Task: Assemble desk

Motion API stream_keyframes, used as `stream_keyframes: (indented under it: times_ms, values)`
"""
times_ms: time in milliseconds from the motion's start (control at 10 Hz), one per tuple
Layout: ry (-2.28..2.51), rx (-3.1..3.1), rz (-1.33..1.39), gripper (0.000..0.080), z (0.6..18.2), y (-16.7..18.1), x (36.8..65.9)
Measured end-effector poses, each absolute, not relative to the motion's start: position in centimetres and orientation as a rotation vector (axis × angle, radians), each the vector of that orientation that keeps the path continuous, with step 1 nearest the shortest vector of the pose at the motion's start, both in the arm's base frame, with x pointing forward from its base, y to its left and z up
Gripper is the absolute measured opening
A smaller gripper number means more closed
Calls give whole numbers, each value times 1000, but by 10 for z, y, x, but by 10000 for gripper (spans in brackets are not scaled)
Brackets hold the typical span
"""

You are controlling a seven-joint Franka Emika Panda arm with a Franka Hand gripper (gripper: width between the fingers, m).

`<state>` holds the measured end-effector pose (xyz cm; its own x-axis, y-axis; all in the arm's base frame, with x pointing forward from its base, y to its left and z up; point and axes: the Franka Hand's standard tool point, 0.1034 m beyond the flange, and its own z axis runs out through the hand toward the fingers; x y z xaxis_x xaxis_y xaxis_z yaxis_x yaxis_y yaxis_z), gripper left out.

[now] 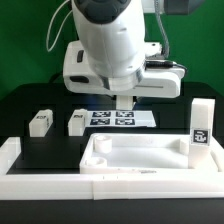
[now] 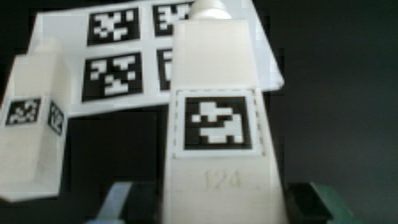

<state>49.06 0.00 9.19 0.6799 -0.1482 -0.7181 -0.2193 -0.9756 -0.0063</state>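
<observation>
In the exterior view the white desk panel (image 1: 135, 158) lies rim-up at the front. One tagged leg block (image 1: 201, 122) stands upright at the panel's right corner. Two more leg blocks (image 1: 40, 122) (image 1: 77, 122) lie on the black table to the left. My gripper (image 1: 122, 100) hangs over the marker board (image 1: 112, 118). In the wrist view the gripper (image 2: 222, 202) is shut on a fourth leg block (image 2: 217, 110), whose tagged face shows. That block points away over the marker board (image 2: 125, 50), held between the two fingers (image 2: 121, 200). Another leg block (image 2: 36, 125) lies beside it.
Long white bars (image 1: 12, 152) edge the black table at the exterior view's left and front. The arm's white base (image 1: 100, 75) stands behind the marker board. A green backdrop closes the rear.
</observation>
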Motion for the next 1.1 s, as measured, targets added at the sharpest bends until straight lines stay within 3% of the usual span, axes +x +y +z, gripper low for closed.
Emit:
stream_keyframes:
  times_ms: [400, 500, 600, 1100]
  values:
    - [411, -2891, 552, 289, 156, -22, 581]
    - [417, -2936, 341, 289, 159, -22, 587]
    - [425, -2936, 328, 289, 156, -19, 574]
    - [448, -3023, -279, 290, 153, -33, 601]
